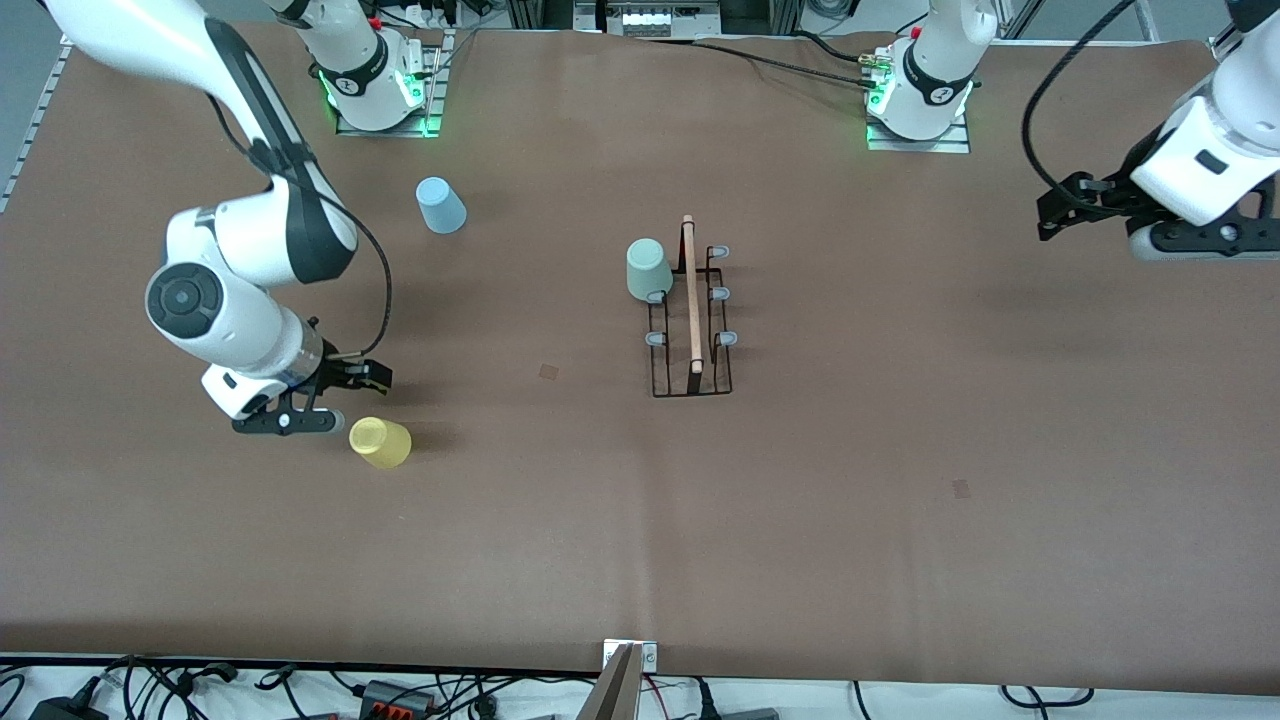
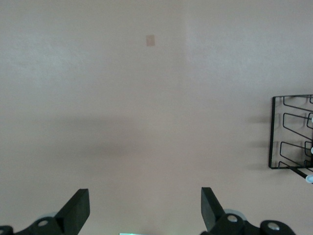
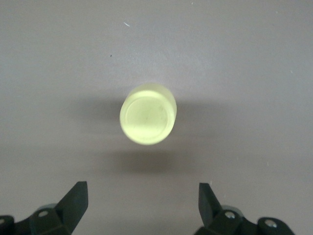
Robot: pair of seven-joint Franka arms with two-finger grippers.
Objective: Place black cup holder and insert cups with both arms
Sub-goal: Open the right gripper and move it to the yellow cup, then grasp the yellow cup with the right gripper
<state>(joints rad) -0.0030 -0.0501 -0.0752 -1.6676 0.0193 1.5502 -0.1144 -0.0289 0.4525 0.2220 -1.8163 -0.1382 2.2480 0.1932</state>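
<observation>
The black cup holder [image 1: 690,385] stands mid-table, its wooden handle [image 1: 690,295] on top. A sage green cup [image 1: 648,270] sits upside down on one of its prongs, on the side toward the right arm. The yellow cup [image 1: 380,442] rests on the table toward the right arm's end. My right gripper [image 1: 290,422] hangs just beside it, open and empty. In the right wrist view the yellow cup [image 3: 147,115] lies ahead of the open right gripper [image 3: 143,196]. The light blue cup [image 1: 440,205] stands upside down near the right arm's base. My left gripper [image 1: 1055,210] waits open over the left arm's end of the table.
Brown mat [image 1: 900,480] covers the table. In the left wrist view one end of the cup holder [image 2: 271,132] shows at the edge, apart from the open left gripper [image 2: 145,200]. Cables lie along the table edge nearest the front camera [image 1: 400,690].
</observation>
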